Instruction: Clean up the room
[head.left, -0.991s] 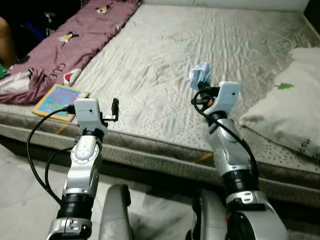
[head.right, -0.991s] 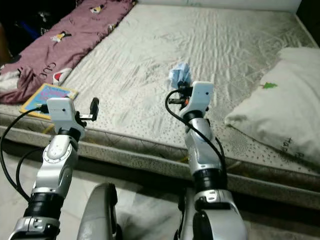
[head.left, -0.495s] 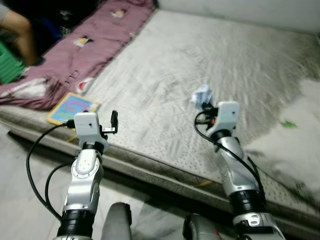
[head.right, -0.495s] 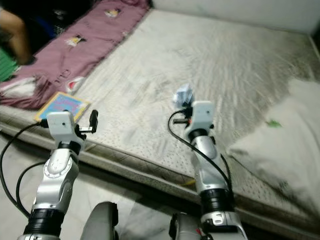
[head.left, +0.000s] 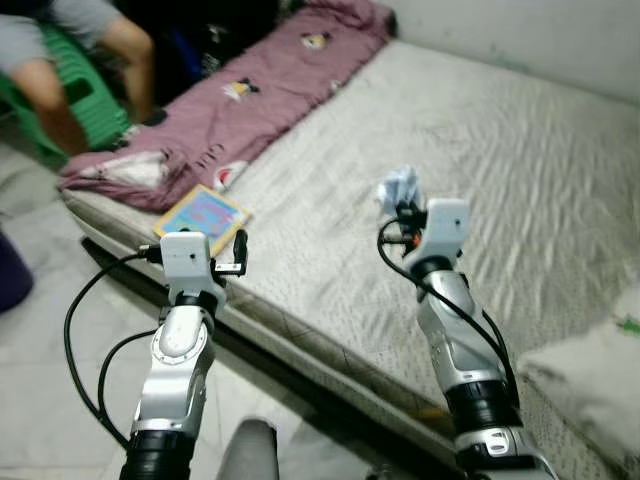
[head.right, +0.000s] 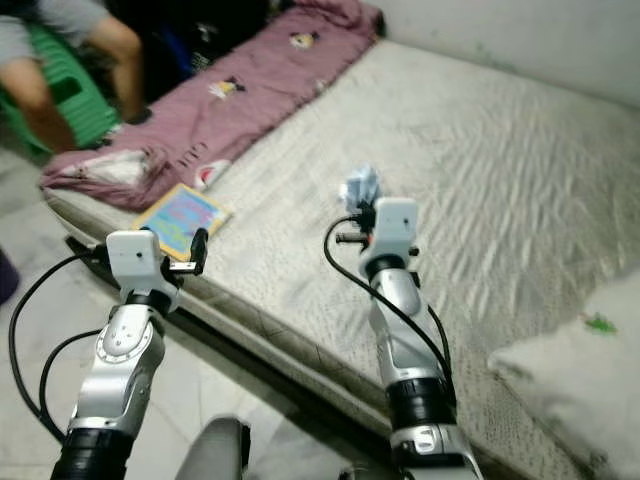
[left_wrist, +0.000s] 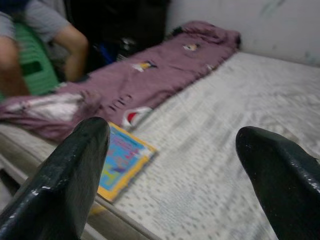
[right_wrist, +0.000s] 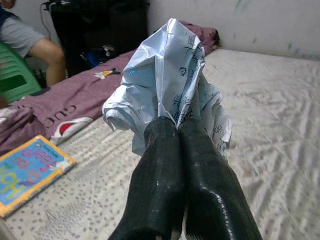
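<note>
A crumpled pale blue and white plastic wrapper (right_wrist: 170, 75) is pinched in my right gripper (right_wrist: 177, 125), whose fingers are shut on its lower edge. From the head, that gripper (head.left: 405, 212) is held up over the grey mattress (head.left: 520, 170), with the wrapper (head.left: 398, 187) sticking out above it. My left gripper (left_wrist: 172, 145) is open with nothing between its fingers; it hangs by the mattress's near edge (head.left: 238, 252). A colourful children's book (head.left: 203, 212) lies flat on the mattress just beyond the left gripper.
A purple blanket (head.left: 250, 95) runs along the bed's left side. A person (head.left: 70, 40) sits on a green stool (head.left: 75, 95) at the far left. A white pillow (head.left: 590, 390) lies at the right. Tiled floor (head.left: 50, 380) is below the left arm.
The camera has swung left, so the whole scene has shifted right; the person and green stool have come into view. Both grippers have risen, and the wrapper stays gripped.
</note>
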